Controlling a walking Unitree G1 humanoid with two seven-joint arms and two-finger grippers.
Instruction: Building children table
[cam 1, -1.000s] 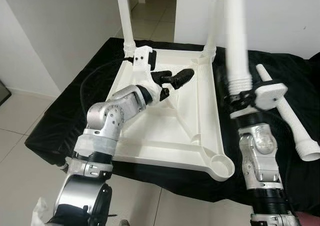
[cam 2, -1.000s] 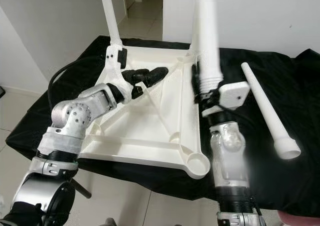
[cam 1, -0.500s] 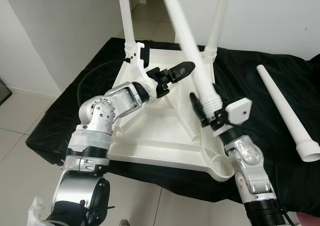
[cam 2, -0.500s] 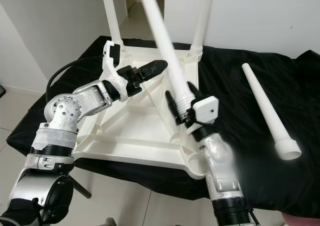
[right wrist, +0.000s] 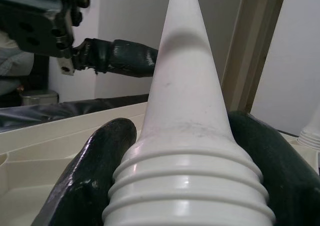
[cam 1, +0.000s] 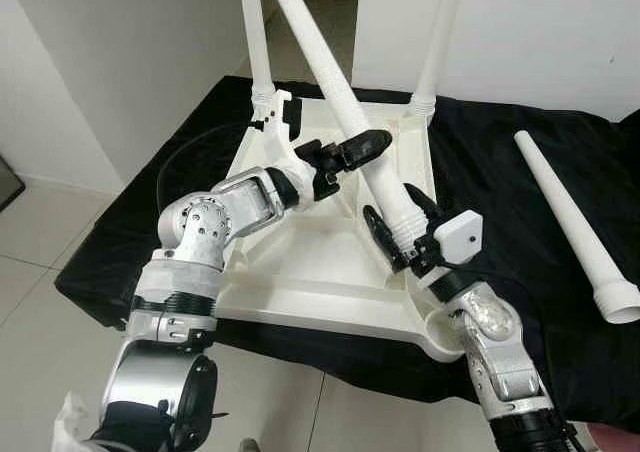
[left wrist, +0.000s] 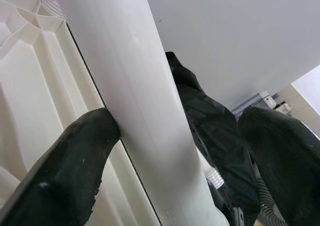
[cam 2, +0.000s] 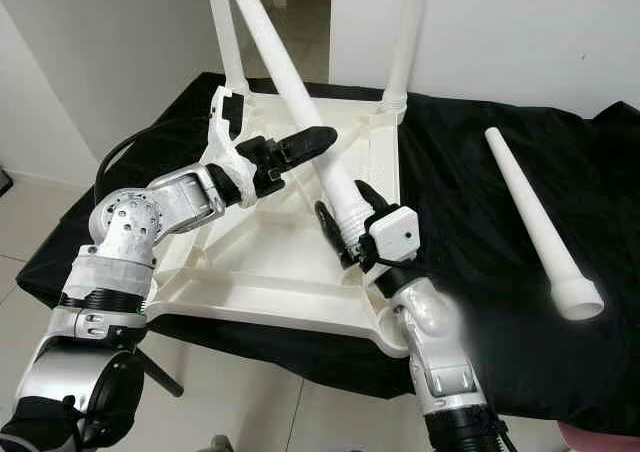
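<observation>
The white table top lies upside down on a black cloth. Two white legs stand in its far corners. My right gripper is shut on the threaded thick end of a third leg, which leans up toward the far left over the table top. In the right wrist view both fingers press the ribbed collar. My left gripper is open around the leg's shaft. One finger touches the shaft and the other stands apart. A fourth leg lies loose on the cloth at the right.
The near right corner socket of the table top holds no leg. The black cloth covers the low surface to its front edge, with tiled floor on the left. A white wall rises behind.
My right gripper swung the held leg from upright at the right to a lean toward the far left and came lower. My left gripper stayed above the table top and now brackets the shaft.
</observation>
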